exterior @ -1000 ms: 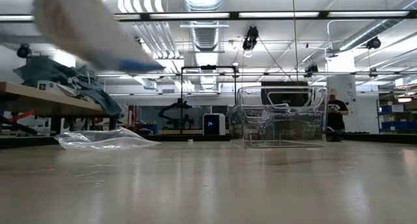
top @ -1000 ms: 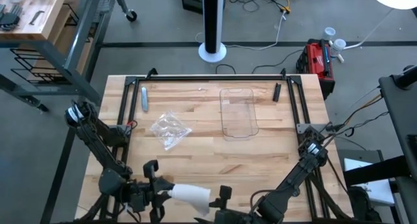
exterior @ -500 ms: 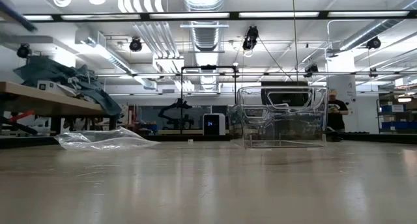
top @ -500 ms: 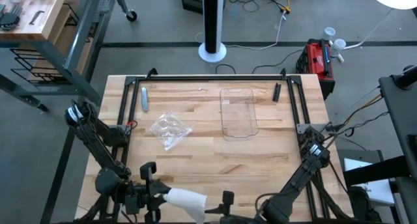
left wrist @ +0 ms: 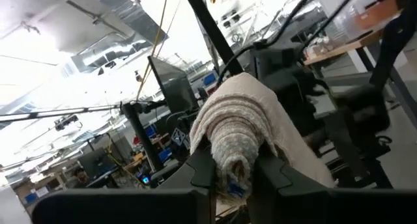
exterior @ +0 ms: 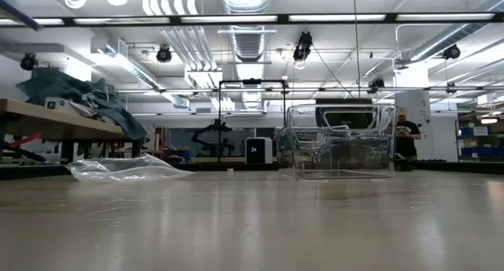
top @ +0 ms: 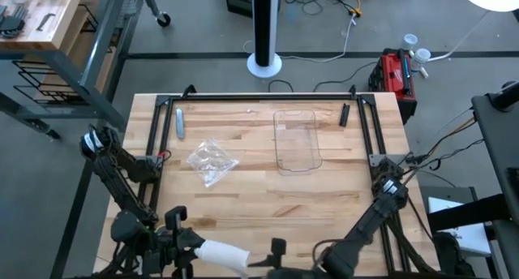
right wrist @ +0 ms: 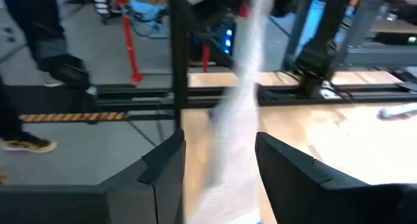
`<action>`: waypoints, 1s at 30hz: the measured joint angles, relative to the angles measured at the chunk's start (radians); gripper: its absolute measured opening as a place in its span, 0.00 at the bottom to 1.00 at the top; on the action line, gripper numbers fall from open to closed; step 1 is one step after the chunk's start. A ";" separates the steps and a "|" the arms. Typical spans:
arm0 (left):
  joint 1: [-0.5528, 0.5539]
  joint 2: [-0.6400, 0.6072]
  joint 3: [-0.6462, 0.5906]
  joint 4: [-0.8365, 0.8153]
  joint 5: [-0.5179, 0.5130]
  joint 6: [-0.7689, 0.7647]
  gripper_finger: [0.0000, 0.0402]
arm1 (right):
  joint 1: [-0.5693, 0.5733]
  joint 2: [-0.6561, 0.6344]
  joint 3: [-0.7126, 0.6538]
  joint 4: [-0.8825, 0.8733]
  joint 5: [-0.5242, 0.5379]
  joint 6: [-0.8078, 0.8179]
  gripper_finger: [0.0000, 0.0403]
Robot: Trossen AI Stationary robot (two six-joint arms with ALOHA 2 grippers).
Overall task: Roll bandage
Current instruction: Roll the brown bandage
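Note:
The bandage (top: 220,254) is a whitish roll at the table's near edge, left of centre, with a thin loose tail (top: 255,262) running right from it. My left gripper (top: 186,247) is shut on the roll's left end (left wrist: 236,139). My right gripper (top: 274,259) stands just right of the roll. Its fingers are open, and the blurred tail (right wrist: 240,100) runs between them. The low view shows neither gripper nor bandage. My left gripper pinches the roll's left end (left wrist: 229,160) between its two fingers (left wrist: 203,170), one on each side of the wound layers. The fingers come about level from the table's left and lie along the roll. The roll sticks out past them toward the right. Of my right gripper I cannot tell whether its fingers (right wrist: 164,164) touch the tail that passes between them.
A clear plastic tray (top: 297,141) (exterior: 340,141) stands at the far centre-right. A crumpled clear wrapper (top: 211,161) (exterior: 126,168) lies left of centre. A small grey object (top: 179,122) and a black one (top: 345,114) lie near the far corners. Black frame rails border the table.
My left gripper has carried the roll toward the table's near edge and a little left. My right gripper has followed toward the near edge. The blurred bandage that crossed the upper left of the low view a second ago has left that view.

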 joint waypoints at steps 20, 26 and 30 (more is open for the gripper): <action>-0.019 0.000 0.000 -0.079 0.283 -0.004 0.09 | -0.024 0.041 -0.003 -0.119 0.355 -0.147 0.01; -0.007 0.002 0.000 -0.190 0.294 -0.076 0.09 | -0.024 0.039 -0.003 -0.133 0.536 -0.277 0.00; 0.005 0.002 0.000 -0.237 0.291 -0.110 0.09 | -0.024 0.032 -0.003 -0.136 0.646 -0.388 0.00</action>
